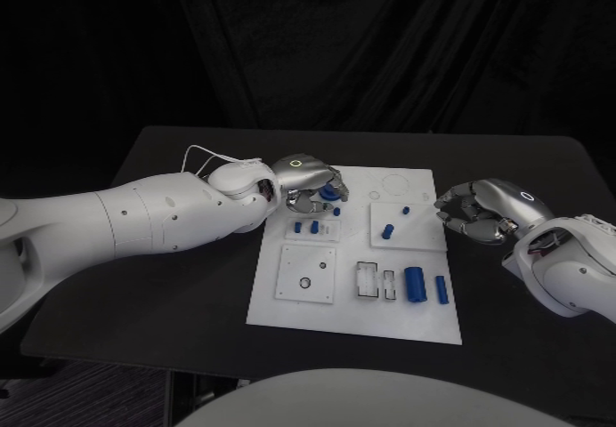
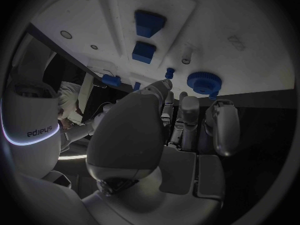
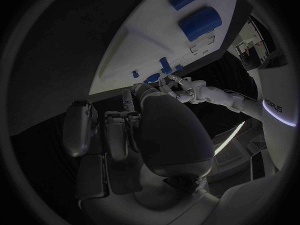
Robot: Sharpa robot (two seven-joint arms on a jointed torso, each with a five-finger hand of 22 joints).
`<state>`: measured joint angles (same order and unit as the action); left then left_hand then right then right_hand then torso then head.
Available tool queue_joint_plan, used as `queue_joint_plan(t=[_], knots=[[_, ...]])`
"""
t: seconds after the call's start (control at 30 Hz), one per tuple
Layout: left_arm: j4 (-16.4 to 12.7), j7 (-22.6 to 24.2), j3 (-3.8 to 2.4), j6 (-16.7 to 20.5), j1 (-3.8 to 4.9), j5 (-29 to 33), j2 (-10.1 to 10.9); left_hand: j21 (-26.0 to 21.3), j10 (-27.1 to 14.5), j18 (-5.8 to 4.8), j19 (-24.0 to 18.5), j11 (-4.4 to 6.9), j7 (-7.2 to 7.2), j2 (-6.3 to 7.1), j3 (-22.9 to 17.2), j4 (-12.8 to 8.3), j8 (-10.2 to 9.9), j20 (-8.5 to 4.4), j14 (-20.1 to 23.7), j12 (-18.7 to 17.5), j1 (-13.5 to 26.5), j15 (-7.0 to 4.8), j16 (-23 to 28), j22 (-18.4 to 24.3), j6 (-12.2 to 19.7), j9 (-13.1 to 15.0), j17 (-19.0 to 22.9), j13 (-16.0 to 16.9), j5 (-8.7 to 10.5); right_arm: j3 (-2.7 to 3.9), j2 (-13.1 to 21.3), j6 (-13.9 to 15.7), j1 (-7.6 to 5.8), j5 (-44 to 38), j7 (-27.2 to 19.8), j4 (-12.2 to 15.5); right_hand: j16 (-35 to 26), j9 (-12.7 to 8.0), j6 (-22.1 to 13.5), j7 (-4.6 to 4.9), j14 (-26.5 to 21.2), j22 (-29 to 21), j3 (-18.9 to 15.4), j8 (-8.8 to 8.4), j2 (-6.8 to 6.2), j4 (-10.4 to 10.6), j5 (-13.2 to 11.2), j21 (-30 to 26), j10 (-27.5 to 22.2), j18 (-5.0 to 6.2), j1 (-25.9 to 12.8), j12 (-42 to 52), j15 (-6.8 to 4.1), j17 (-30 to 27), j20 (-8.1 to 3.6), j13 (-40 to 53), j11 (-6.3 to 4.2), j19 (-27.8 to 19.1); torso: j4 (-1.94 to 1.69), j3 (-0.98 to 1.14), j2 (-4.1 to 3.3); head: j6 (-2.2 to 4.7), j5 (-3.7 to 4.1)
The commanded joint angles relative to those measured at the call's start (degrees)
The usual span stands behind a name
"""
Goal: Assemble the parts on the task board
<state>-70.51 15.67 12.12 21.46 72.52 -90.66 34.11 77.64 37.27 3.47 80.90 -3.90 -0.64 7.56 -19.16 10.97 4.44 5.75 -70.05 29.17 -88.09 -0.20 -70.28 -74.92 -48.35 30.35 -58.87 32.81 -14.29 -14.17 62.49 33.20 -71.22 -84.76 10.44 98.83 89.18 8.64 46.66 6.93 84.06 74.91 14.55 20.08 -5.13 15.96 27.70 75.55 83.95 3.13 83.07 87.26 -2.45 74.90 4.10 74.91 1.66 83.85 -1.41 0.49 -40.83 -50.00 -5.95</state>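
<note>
Left robot hand (image 1: 303,184) over blue gear (image 1: 330,192)

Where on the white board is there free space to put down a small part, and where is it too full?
Free: the task board strip along its near edge, and the far right corner around the outlined circle. Crowded: the far left corner under the left hand, and the slots beside the blue cylinders.

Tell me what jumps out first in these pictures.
The white task board in the middle of the black table draws the eye, with blue parts scattered over it. The left hand is over the board's far left corner, next to a round blue gear-like part. The right hand is beside the board's right edge, its fingers curled in.
</note>
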Motion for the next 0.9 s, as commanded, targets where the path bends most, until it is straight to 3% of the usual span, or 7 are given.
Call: queue_joint_plan(t=[0.03, 0.67, 0.8, 0.9], knots=[[0.0, -0.8, -0.05, -1.6, -0.17, -0.5, -0.3, 0.3, 0.8, -0.37, 0.4, 0.13, -0.07, -0.09, -0.1, -0.6, 0.4, -0.01, -0.4, 0.4, 0.5, -0.14, -0.2, -11.0, -0.8, -0.1, 0.2, -0.1, -0.2, 0.03, 0.0, 0.6, 0.05, -0.1, -0.1, 0.2, 0.1, -0.1, 0.4, 0.09, 5.7, 10.9, 0.2, -0.13, 0.06, -0.1, 0.2, 0.2, 3.5, 0.04, -0.5, 0.0, 0.52, 14.4, 0.14, 11.7, 0.4, 0.3, -0.02, 0.03, 0.02, 0.0, 0.06], [0.5, -1.3, -0.05, -4.7, -0.67, -0.5, -1.4, 0.6, 2.1, -0.44, 0.6, 0.39, 0.07, -0.08, -0.1, -1.0, 0.0, -0.12, -0.9, 1.1, 0.7, -0.37, -0.6, -11.1, -0.7, -0.6, 0.1, -0.2, -0.08, 0.03, 0.1, 0.5, 0.04, -0.1, 0.0, 0.5, 0.1, -0.1, 0.4, 0.09, 5.7, 10.9, 0.2, -0.13, 0.06, -0.1, 0.2, 0.2, 3.5, 0.04, -0.5, 0.0, 0.52, 14.4, 0.14, 11.7, 0.4, 0.3, -0.09, 0.05, 0.02, 0.0, 0.34], [0.7, -1.7, -0.05, -5.3, -0.74, -0.5, -1.6, 0.7, 2.5, -0.48, 0.7, 0.42, -0.11, -0.36, -0.2, -1.0, 0.0, -0.15, -1.0, 1.2, 0.8, -0.37, -0.7, -11.1, -1.1, -0.6, 0.0, -0.3, -0.18, 0.03, 0.1, 0.5, 0.04, -0.1, 0.0, 0.5, 0.1, -0.1, 0.4, 0.09, 5.7, 10.9, 0.2, -0.13, 0.06, -0.1, 0.2, 0.2, 3.5, 0.04, -0.5, 0.0, 0.52, 14.4, 0.14, 11.7, 0.4, 0.3, 0.02, 0.1, 0.09, 0.0, 0.87], [0.9, -1.9, -0.05, -5.5, -0.81, -0.5, -1.9, 0.8, 2.8, -0.49, 0.8, 0.43, -0.54, -0.54, -0.2, -1.2, 0.4, -0.18, -1.1, 1.3, 0.8, -0.39, -0.8, -11.2, -1.9, -0.5, 0.1, -0.3, -0.21, 0.03, 0.1, 0.4, 0.04, -0.1, 0.0, 0.4, 0.1, -0.1, 0.4, 0.09, 5.7, 10.9, 0.2, -0.13, 0.06, -0.1, 0.2, 0.2, 3.5, 0.04, -0.5, 0.0, 0.52, 14.4, 0.14, 11.7, 0.4, 0.3, 0.04, 0.1, 0.11, 0.0, 0.54]])
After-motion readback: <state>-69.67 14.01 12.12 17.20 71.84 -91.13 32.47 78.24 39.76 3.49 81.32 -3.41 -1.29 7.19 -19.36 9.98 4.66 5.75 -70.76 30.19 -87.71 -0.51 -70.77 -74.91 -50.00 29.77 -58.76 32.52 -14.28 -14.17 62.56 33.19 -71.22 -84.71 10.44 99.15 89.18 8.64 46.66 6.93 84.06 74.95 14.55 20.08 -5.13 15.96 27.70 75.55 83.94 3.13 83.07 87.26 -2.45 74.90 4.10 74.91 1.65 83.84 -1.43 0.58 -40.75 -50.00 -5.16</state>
